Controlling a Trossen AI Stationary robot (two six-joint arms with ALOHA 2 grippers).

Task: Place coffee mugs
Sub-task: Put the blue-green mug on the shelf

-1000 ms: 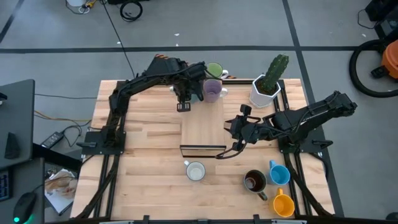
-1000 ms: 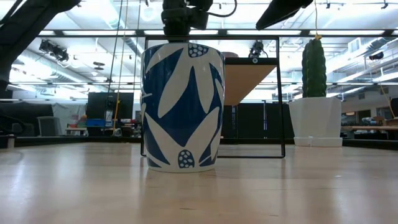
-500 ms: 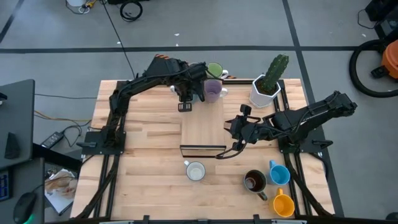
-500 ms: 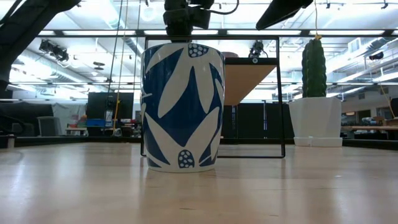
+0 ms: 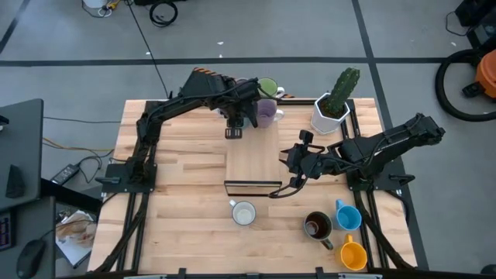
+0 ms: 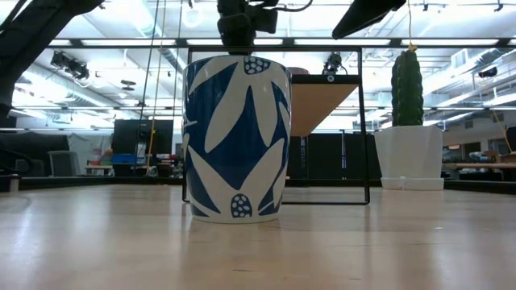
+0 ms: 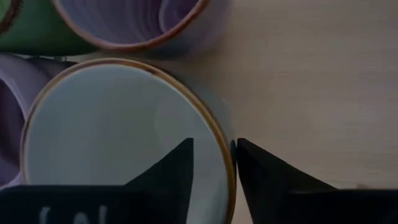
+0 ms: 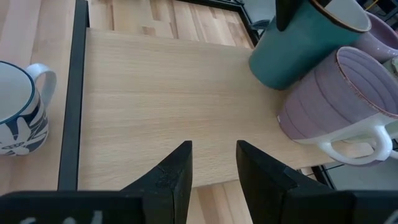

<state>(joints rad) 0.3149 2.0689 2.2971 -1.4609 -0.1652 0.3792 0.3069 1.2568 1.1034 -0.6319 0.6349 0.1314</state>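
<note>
The pale butcher-block wooden bench [image 5: 178, 194] has bare board along its 9 o'clock side. At its centre stands a black-framed raised shelf with a light wooden top [image 5: 252, 159], most of that top free.

At 1 o'clock sits a white angular pot with a green cactus [image 5: 332, 112].

The left gripper [image 7: 213, 167], at the shelf's 12 o'clock edge, is opening at the rim of a teal mug with a pale inside [image 7: 118, 134], one finger inside and one outside. That mug is just beside a lilac ribbed mug [image 8: 348, 102]; a light green mug [image 5: 267, 86] is behind them.

The right gripper [image 8: 213, 163], fingers slightly apart and holding nothing, hangs at the shelf's 3 o'clock edge.

At 6 o'clock stands a white mug with a blue leaf pattern [image 6: 235, 137]. At 5 o'clock cluster a dark brown mug [image 5: 318, 225], a blue mug [image 5: 348, 215] and an orange mug [image 5: 353, 255], near the bench edge.
</note>
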